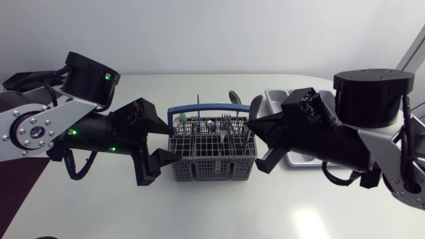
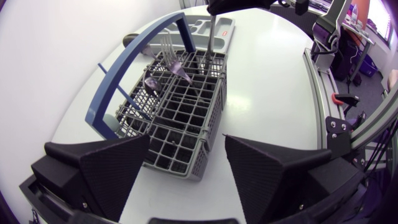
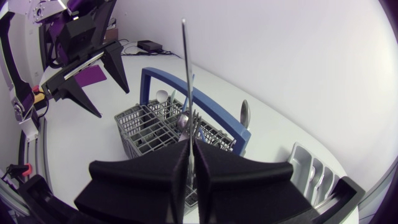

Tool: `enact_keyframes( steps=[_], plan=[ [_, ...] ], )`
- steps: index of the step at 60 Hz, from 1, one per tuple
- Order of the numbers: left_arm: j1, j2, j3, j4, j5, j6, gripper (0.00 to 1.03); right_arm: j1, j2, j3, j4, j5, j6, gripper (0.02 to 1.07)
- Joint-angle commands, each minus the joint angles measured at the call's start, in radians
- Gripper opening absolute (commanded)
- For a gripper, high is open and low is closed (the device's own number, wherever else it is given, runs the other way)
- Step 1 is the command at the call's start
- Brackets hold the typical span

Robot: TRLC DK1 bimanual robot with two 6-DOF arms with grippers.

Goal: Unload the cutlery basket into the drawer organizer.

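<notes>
The grey cutlery basket with a blue handle stands mid-table, with forks and spoons upright in its back compartments. My left gripper is open at the basket's left end, one finger on each side of the near corner. At the basket's right end my right gripper is shut on a thin metal piece of cutlery. In the left wrist view that piece hangs with its lower end at the basket's far compartment. The grey drawer organizer lies behind the right arm.
A spoon stands upright in the back of the basket, its bowl above the back edge. Bare white tabletop stretches in front of the basket and behind it on the left.
</notes>
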Motion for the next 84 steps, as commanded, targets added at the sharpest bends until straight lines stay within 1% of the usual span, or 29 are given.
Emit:
enact_keyframes(
  steps=[1, 11, 19, 38, 51, 59, 68, 77, 84],
  plan=[
    [-0.025, 0.010, -0.025, 0.001, 0.011, -0.023, 0.98, 0.008, -0.027, 0.043, -0.016, -0.006, 0.022, 0.12],
    [-0.063, 0.010, -0.007, -0.025, 0.010, -0.040, 0.98, 0.008, -0.063, 0.089, -0.070, -0.006, 0.022, 0.12],
    [-0.074, 0.019, 0.013, -0.059, 0.010, -0.042, 0.98, 0.008, -0.093, 0.128, -0.124, -0.006, 0.019, 0.12],
    [-0.102, 0.042, 0.018, -0.068, -0.004, -0.043, 0.98, 0.005, -0.142, 0.188, -0.221, 0.001, 0.018, 0.12],
    [-0.109, 0.053, 0.019, -0.068, -0.004, -0.043, 0.98, -0.032, -0.173, 0.177, -0.263, -0.009, 0.005, 0.12],
    [-0.114, 0.056, 0.019, -0.068, -0.007, -0.043, 0.98, -0.093, -0.196, 0.168, -0.285, -0.044, -0.001, 0.11],
    [-0.119, 0.057, 0.019, -0.068, -0.010, -0.043, 0.98, -0.205, -0.216, 0.160, -0.308, -0.121, -0.013, 0.11],
    [-0.120, 0.062, 0.019, -0.068, -0.010, -0.043, 0.98, -0.306, -0.222, 0.155, -0.317, -0.157, -0.028, 0.11],
    [-0.120, 0.063, 0.019, -0.068, -0.010, -0.042, 0.98, -0.428, -0.211, 0.154, -0.322, -0.216, -0.037, 0.11]
  ],
)
